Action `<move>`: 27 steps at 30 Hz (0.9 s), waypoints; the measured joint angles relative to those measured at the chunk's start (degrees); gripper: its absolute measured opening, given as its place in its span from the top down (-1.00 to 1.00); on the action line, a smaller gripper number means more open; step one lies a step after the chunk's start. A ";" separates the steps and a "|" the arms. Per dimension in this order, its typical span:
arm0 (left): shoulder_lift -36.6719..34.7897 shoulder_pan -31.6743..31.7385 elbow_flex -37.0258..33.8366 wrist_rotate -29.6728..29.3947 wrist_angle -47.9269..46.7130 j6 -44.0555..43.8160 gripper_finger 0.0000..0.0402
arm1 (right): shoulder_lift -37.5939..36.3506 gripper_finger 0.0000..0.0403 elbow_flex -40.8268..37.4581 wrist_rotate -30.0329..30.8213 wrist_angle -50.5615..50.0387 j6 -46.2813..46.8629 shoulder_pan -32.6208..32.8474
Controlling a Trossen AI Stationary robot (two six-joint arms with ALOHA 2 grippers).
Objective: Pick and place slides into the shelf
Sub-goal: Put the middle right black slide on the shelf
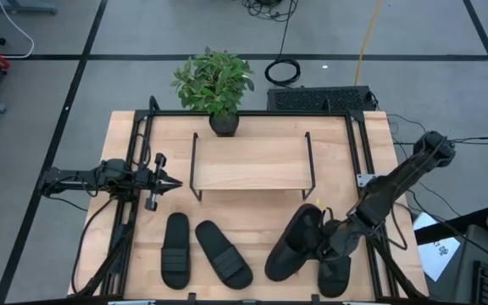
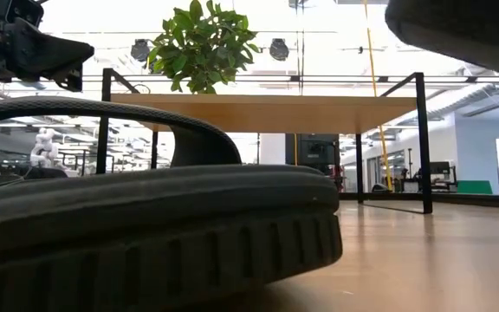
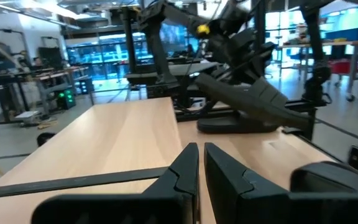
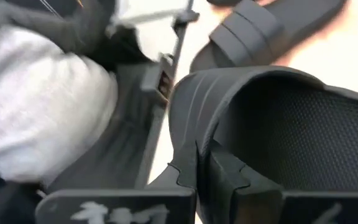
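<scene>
Grey tiled floor is surrounding a light wood counter with black rails. At its far centre the shelf is standing: a pale rectangular wood board on thin black wire legs, with a potted plant just behind it.

Four black slides are showing matte rubbery oval soles and wide ribbed straps. Two are lying flat on the near-left part of the counter: one slide is running near-to-far, the second slide is angling beside it with its far end toward the left. Near-right, a third slide is tilting up off the counter, long axis running diagonally toward the shelf's right end; its inner surface is looking finely textured in the right wrist view. A fourth slide is lying flat just beside it, partly under the arm.

Right tool is pinching the third slide's strap edge. Left tool is hovering left of the shelf, fingers nearly together and holding nothing.
</scene>
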 joint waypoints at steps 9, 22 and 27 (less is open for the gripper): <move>-0.02 0.00 0.00 -1.00 -0.52 -0.02 0.84 | 0.02 0.99 17.84 -10.79 -28.26 -10.99 -8.63; -0.02 0.02 0.00 -1.12 -1.83 2.49 0.84 | -0.02 0.98 33.07 -25.33 -47.52 -30.25 -26.82; 0.00 0.00 0.00 -1.31 -2.23 4.46 0.84 | -0.07 0.99 37.61 -31.61 -55.19 -34.92 -37.19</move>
